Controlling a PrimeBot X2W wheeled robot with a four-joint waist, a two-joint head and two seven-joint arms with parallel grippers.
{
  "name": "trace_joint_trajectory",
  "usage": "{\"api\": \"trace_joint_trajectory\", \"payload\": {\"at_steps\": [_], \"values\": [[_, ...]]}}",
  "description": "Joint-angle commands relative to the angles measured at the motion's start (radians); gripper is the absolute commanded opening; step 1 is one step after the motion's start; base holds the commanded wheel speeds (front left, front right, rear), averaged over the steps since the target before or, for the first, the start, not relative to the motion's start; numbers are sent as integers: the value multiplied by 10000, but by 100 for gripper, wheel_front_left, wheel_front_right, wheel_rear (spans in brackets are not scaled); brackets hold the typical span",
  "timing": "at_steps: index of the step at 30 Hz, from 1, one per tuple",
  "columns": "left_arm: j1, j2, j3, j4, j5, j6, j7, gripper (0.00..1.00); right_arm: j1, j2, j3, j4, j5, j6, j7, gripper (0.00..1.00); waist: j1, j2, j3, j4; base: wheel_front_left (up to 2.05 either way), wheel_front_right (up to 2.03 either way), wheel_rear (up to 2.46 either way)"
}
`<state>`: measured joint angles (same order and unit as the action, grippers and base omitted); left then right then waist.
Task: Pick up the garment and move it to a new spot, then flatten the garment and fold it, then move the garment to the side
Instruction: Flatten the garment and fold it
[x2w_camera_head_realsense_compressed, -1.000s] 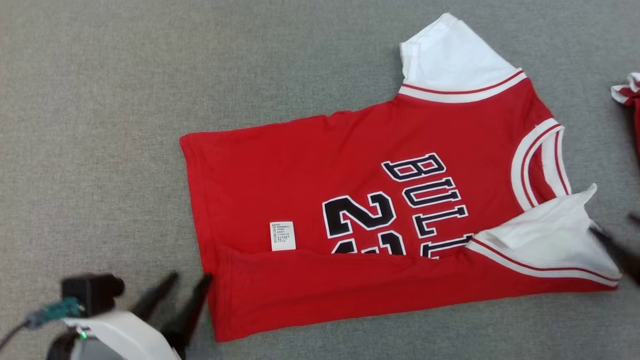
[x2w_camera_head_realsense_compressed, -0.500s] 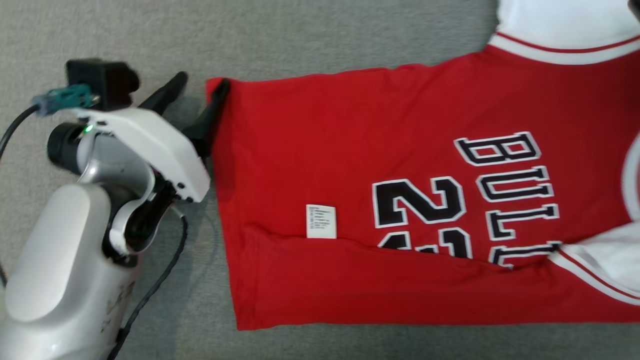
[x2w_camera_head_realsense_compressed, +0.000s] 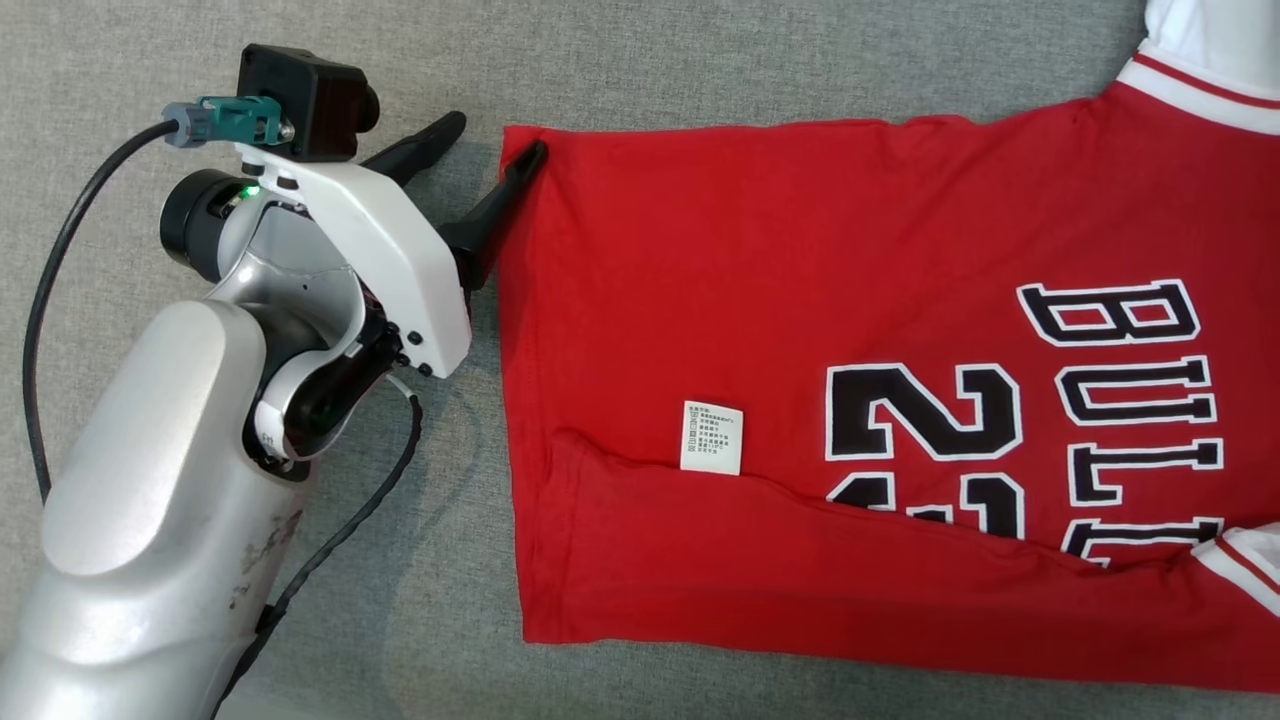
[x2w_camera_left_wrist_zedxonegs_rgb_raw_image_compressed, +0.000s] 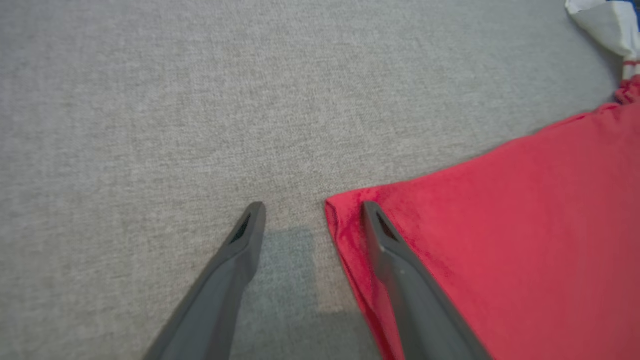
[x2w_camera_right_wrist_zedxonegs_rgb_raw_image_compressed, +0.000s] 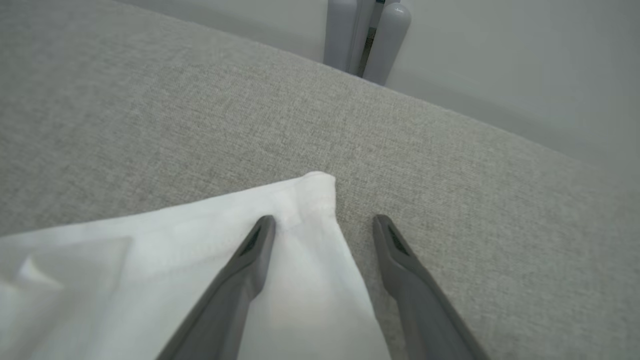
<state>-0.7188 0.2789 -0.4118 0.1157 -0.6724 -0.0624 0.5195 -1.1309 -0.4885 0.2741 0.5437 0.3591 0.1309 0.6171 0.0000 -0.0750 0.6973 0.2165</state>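
The garment (x2w_camera_head_realsense_compressed: 800, 260) is a red jersey with black lettering and white sleeves, lying flat on the grey cloth surface with its near long edge folded over. My left gripper (x2w_camera_head_realsense_compressed: 495, 140) is open at the far corner of the hem. In the left wrist view that red corner (x2w_camera_left_wrist_zedxonegs_rgb_raw_image_compressed: 336, 212) lies between the fingers of the left gripper (x2w_camera_left_wrist_zedxonegs_rgb_raw_image_compressed: 312, 207), one finger over the cloth, the other over bare surface. My right gripper (x2w_camera_right_wrist_zedxonegs_rgb_raw_image_compressed: 324, 220) is open astride the corner of a white sleeve (x2w_camera_right_wrist_zedxonegs_rgb_raw_image_compressed: 305, 195).
The grey fabric surface (x2w_camera_head_realsense_compressed: 700, 60) stretches all around the jersey. Its edge (x2w_camera_right_wrist_zedxonegs_rgb_raw_image_compressed: 450, 110) runs past the right gripper, with pale floor and grey posts (x2w_camera_right_wrist_zedxonegs_rgb_raw_image_compressed: 367, 35) beyond. A black cable (x2w_camera_head_realsense_compressed: 60, 270) loops off my left arm.
The head camera has swung left and closer. My left gripper has moved along the hem from the near folded corner to the far corner. Both grippers stay open.
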Motion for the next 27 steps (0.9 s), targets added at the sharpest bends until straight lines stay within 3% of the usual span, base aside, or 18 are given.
{"api": "trace_joint_trajectory", "payload": {"at_steps": [1,3,10,16,21,27], "values": [[430,-63,-315,185,-157,-128,290,15,275,126,260,384,105,-3,-58,4,0,2,-53,-87,0,0,0],[460,-87,-323,107,-278,-196,292,0,214,186,451,533,406,-3,-241,0,0,2,-105,-175,0,0,0],[466,5,-64,-115,-545,-247,-33,0,-160,240,601,686,1216,-3,-1765,0,0,2,-407,-640,0,0,0],[681,53,327,-586,-669,-55,-510,0,208,-167,996,57,2143,-3,-2517,0,0,2,-789,-943,0,0,0],[1171,197,758,-1286,-708,225,-971,0,1215,-800,1141,-1208,3172,-3,-3100,0,0,2,-1191,-1270,0,0,0],[2360,479,1052,-1923,-889,442,-1225,0,3561,-1424,631,-2778,4099,-3,-3794,0,0,2,-2059,-1745,0,0,0]]}}
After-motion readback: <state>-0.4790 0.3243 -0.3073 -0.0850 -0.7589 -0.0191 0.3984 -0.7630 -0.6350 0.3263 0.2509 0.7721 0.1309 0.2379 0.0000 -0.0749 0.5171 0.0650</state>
